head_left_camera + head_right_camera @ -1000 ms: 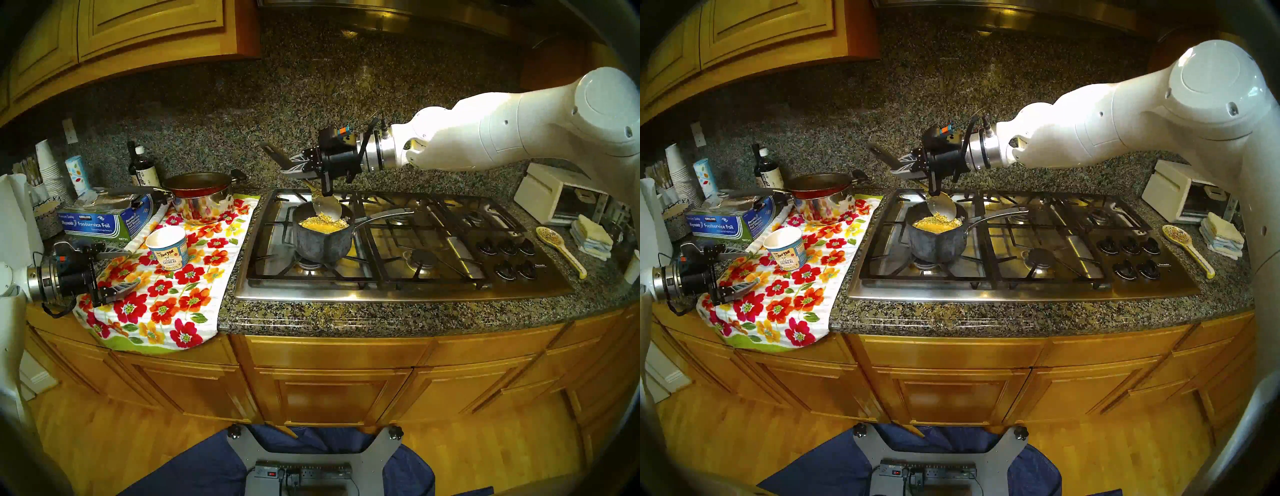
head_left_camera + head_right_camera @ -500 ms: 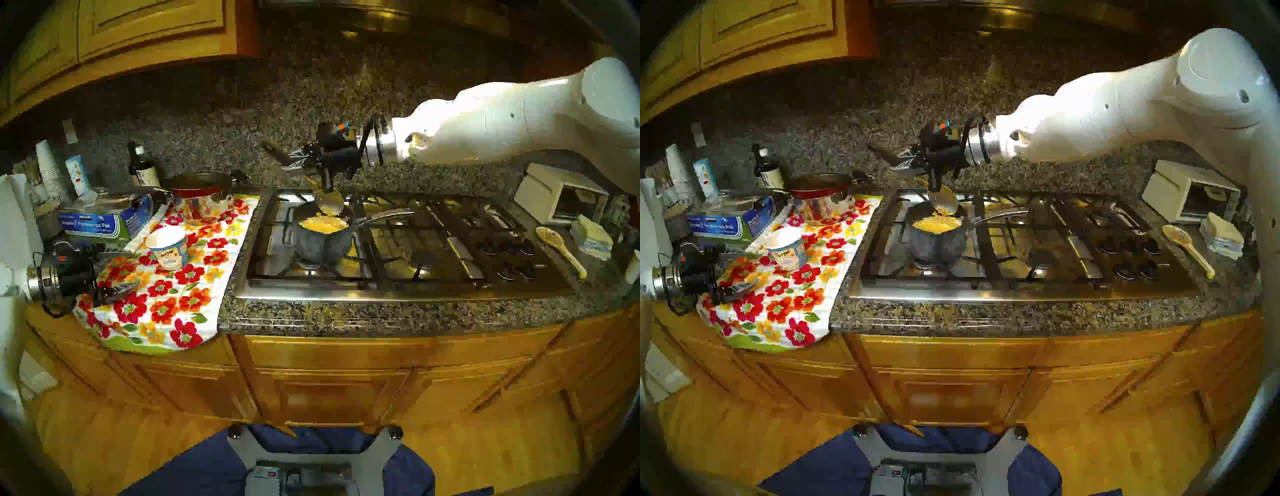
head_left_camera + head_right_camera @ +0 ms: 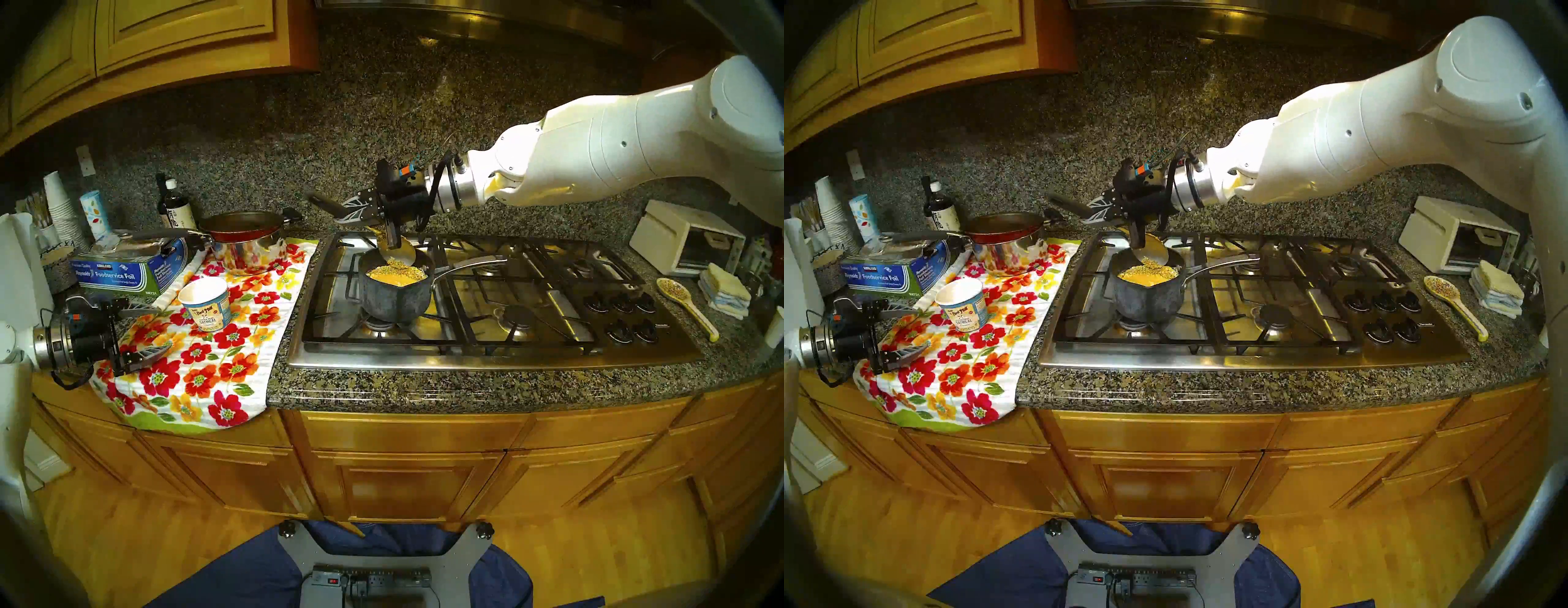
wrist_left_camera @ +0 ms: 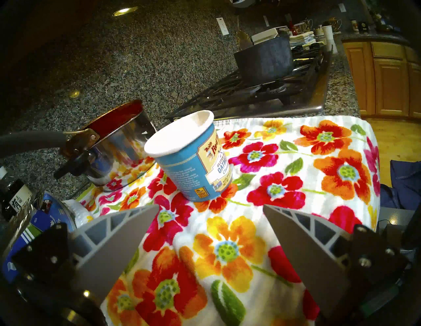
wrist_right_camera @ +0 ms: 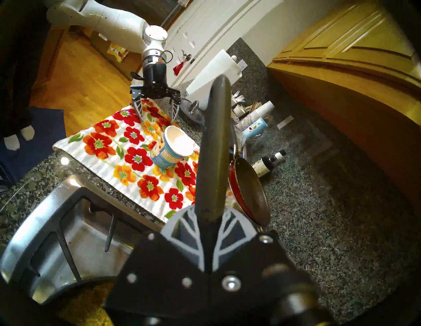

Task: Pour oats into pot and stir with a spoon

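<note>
Two arms share the head view: the right gripper (image 3: 354, 210) reaches in over the stove (image 3: 488, 352), fingers clamped on the black handle of the spoon (image 3: 399, 252), whose silver bowl is tilted down into the pot (image 3: 394, 297) with a few flakes clinging to it. The oats (image 3: 396, 274) sit as a yellow heap inside that grey pot, which stands on the front-left burner, its thin handle pointing right. Over on the flowered towel (image 3: 220, 369) the oatmeal cup (image 3: 205, 303) stands upright and looks empty, and the left gripper (image 3: 146, 331) waits near it, fingers wide apart, holding nothing. From the left wrist, the fingers (image 4: 118, 241) frame the cup (image 4: 193, 157) on the towel, well short of it; the pot (image 4: 264, 57) shows far off on the burner, and a steel pot with a red pan (image 4: 114, 141) stands behind the cup. From the right wrist, both fingers (image 5: 182, 225) pinch the dark spoon handle (image 5: 214, 145), which runs up the middle of the view.
</note>
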